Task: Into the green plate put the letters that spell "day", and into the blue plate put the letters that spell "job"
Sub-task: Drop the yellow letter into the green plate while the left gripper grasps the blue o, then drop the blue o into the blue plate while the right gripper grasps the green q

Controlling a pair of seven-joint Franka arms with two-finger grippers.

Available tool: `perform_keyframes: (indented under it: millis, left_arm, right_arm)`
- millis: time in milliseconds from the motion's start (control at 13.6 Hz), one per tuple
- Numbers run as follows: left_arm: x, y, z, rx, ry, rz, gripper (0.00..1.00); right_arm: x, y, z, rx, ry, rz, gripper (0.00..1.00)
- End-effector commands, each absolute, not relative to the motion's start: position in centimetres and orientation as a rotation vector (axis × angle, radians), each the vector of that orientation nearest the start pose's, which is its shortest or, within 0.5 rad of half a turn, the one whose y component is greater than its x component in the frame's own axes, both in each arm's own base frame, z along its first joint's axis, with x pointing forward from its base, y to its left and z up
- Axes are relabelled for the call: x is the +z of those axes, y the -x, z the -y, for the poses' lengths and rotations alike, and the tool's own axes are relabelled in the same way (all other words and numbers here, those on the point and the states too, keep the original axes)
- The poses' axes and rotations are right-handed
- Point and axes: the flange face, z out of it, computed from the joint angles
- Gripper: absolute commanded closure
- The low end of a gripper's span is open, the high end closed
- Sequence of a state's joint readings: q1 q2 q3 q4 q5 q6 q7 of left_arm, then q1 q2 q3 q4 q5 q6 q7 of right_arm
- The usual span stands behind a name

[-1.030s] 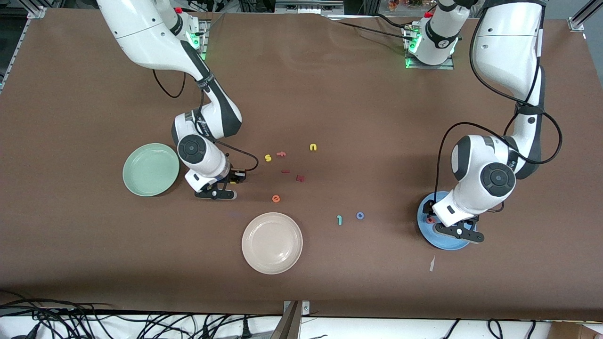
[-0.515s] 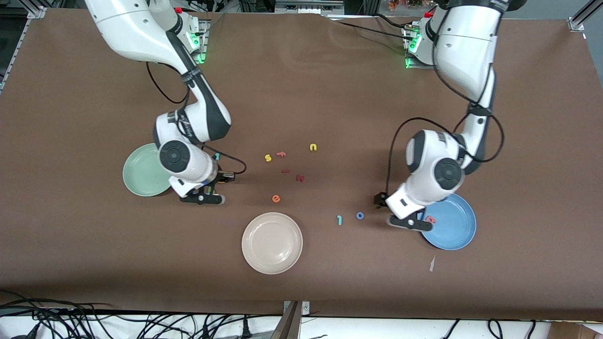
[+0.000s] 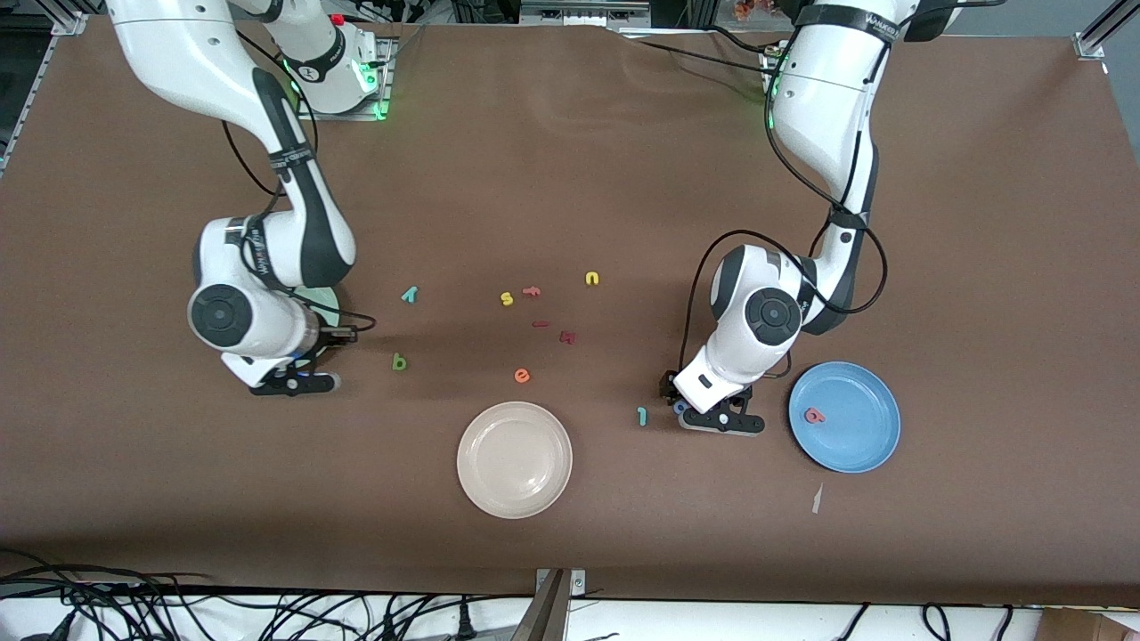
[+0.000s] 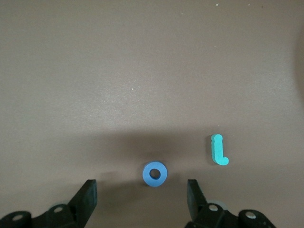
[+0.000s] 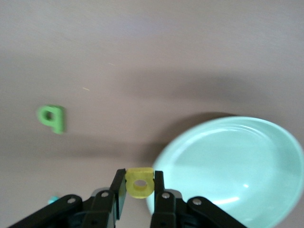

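We are pinching the yellow "a" (image 5: 140, 182) in our right claw (image 5: 140, 189) over the green plate (image 5: 228, 166)'s rim. Our left claw (image 4: 141, 199) is hanging spread over the blue "o" (image 4: 155, 174), at nine o'clock of the blue plate (image 3: 859, 441) holding the red "b" (image 3: 814, 415).

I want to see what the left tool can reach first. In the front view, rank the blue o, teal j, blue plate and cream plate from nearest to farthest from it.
From the left tool:
1. Blue o, under it.
2. Teal j, beside the o.
3. Blue plate, at the left arm's end.
4. Cream plate, mid-table.
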State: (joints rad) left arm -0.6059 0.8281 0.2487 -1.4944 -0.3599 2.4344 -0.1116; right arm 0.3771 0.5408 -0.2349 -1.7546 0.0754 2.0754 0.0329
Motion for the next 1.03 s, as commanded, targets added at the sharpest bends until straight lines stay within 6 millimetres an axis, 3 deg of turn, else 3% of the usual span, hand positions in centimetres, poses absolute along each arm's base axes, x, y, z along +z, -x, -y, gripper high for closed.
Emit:
perform_keyframes:
  millis: [0,147,368,441,515,589,883,956]
  left_arm:
    - [19.1,-67.1,29.5,-0.213,3.239,-0.120,0.17]
    - [18.5,-66.8,30.2,-0.215,3.235,-0.135,0.18]
    - [17.5,-66.7,30.4,-0.234,3.227,-0.141,0.21]
    - [17.4,-66.7,30.4,-0.247,3.226,-0.140,0.21]
    - [17.1,-66.7,30.3,-0.254,3.223,-0.145,0.22]
    - [17.0,-66.8,30.2,-0.260,3.221,-0.143,0.22]
    - [17.0,-66.9,29.9,-0.264,3.213,-0.159,0.67]
    - [16.9,-66.9,29.9,-0.261,3.212,-0.159,0.70]
  right_arm:
    - [26.6,-60.6,-7.5,0.346,3.170,0.194,0.96]
    - [25.1,-59.8,-5.7,0.346,3.169,0.228,0.96]
    - [23.5,-57.9,-4.5,0.241,3.168,0.300,0.92]
    - [23.7,-57.8,-4.2,0.236,3.165,0.322,0.73]
    - [23.7,-57.8,-4.1,0.241,3.165,0.322,0.01]
    - [23.9,-58.0,-4.1,0.236,3.164,0.323,0.00]
    - [25.9,-58.9,-5.7,0.256,3.142,0.239,0.00]
    - [26.1,-59.0,-6.6,0.236,3.126,0.197,0.00]
